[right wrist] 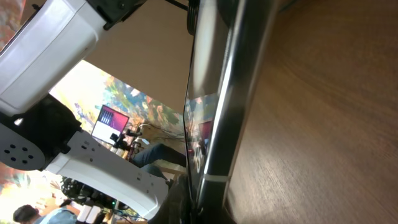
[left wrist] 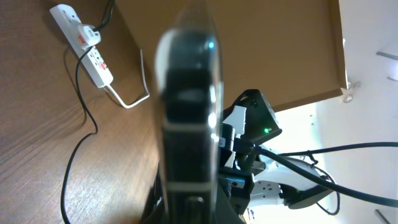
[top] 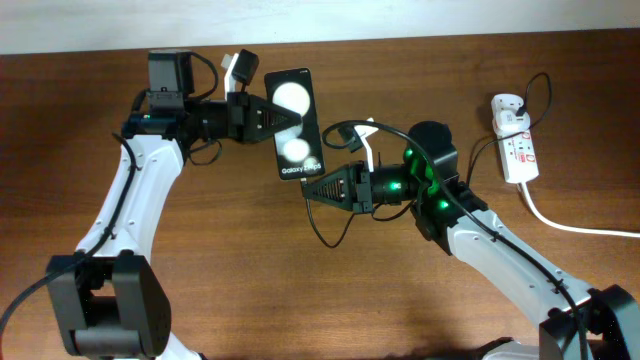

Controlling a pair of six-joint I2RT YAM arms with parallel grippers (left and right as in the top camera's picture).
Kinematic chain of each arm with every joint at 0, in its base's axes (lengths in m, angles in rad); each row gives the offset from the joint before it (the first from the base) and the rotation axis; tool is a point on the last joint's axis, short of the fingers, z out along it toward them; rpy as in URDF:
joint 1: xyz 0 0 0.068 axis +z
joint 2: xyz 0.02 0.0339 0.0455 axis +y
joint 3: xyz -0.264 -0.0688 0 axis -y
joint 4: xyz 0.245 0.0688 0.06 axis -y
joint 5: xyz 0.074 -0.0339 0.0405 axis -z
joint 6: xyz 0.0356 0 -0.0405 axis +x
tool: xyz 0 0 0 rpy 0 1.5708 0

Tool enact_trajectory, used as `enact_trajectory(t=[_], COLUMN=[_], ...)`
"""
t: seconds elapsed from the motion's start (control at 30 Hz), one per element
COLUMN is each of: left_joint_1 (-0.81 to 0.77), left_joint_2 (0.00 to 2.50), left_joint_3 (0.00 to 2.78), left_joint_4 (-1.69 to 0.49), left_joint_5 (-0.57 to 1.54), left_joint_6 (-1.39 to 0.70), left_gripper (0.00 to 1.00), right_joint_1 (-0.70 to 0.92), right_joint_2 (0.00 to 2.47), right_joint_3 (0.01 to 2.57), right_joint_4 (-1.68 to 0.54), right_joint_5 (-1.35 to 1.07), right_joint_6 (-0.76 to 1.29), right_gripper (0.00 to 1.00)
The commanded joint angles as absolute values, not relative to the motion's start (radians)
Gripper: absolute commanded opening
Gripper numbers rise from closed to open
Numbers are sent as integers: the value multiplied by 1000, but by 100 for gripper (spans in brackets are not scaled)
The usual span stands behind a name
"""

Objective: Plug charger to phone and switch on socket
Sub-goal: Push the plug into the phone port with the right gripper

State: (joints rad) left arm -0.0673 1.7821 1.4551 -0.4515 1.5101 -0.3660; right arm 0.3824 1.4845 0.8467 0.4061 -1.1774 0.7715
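Two-armed hold: clamped on phone (top: 292,122) side by left claw (top: 268,118), pinched shut on charger (top: 327,244) tip by right claw (top: 312,188). Lengthwise toward right claw, port end just ahead of it.

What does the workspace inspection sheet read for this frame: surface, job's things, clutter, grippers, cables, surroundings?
Surface: brown wooden table, no marks seen.
Job's things: phone back-side up, lettered end toward the right arm; charger looping below the right arm; socket at the far right, adapter plugged in, switch state unreadable.
Clutter: nothing seen.
Grippers: left gripper shut on the phone; right gripper shut on the charger's end at the phone's lettered edge; whether it is plugged in cannot be told.
Cables: charger runs from the adapter toward the right arm; thick white cord leaves the socket rightward.
Surroundings: pale wall beyond the far table edge.
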Motion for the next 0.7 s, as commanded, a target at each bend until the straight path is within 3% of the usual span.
enact_trajectory(t=[0.0,0.67], left_joint_1=[-103,-104], left_joint_2=[1759,1759], left_joint_3=[1463,1463], left_joint_4=[-460,-463], left_joint_5=[1553,1548], left_joint_6=[-343,-343], left_gripper=[0,0], right_joint_1=[340,314], right_joint_2=[1484,1484], right_joint_3=[860,861], right_joint_4=[443,505], right_joint_5=[-1086,-1074], right_joint_6=[780,821], right_gripper=[4,4])
